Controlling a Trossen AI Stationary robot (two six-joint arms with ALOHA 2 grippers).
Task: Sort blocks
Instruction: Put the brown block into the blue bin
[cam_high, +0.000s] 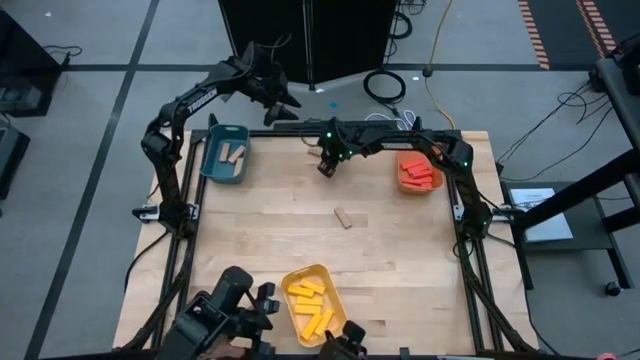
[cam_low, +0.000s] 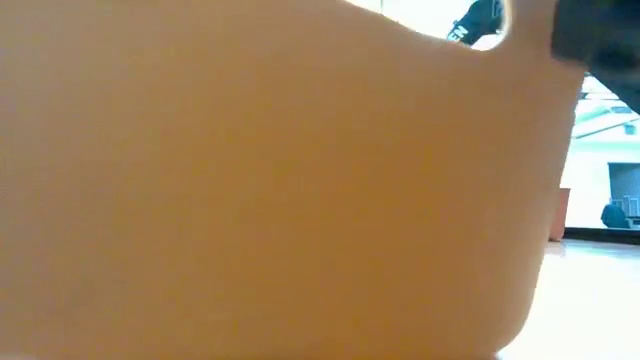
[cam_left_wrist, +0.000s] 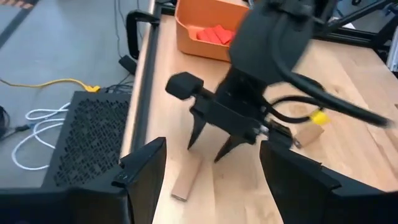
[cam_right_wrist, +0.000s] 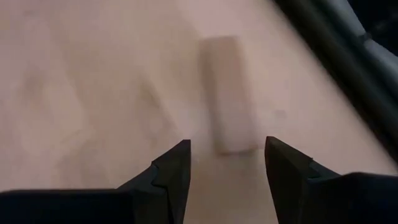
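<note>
Right fingers: the right gripper (cam_right_wrist: 227, 168) hangs with its two dark fingers (cam_right_wrist: 171, 174) spread apart and nothing between them, tips pointing down at the table.
Block under it: a tan wood block (cam_right_wrist: 229, 93) lies flat on the wood just ahead of those tips, near the table's far edge; no contact shows.
Same pair from the other arm: the left wrist camera sees the right gripper (cam_left_wrist: 210, 144) above the tan wood block (cam_left_wrist: 186, 177), with a gap between tips and block.
Left fingers: the left gripper (cam_high: 283, 107) is held up beyond the table's far edge, over the floor, fingers wide apart and empty.
Loose block: a second tan block (cam_high: 344, 217) lies alone near the middle of the table (cam_high: 400, 250).
Teal tray: the teal tray (cam_high: 214, 165) at the far left holds tan blocks (cam_high: 234, 154).
Orange tray: the orange tray (cam_high: 420, 190) at the far right holds red blocks (cam_high: 420, 174).
Yellow tray: the yellow tray (cam_high: 330, 283) at the near edge holds yellow blocks (cam_high: 310, 303).
Low camera: its view is almost filled by a yellowish tray wall (cam_low: 260, 200) close up.
</note>
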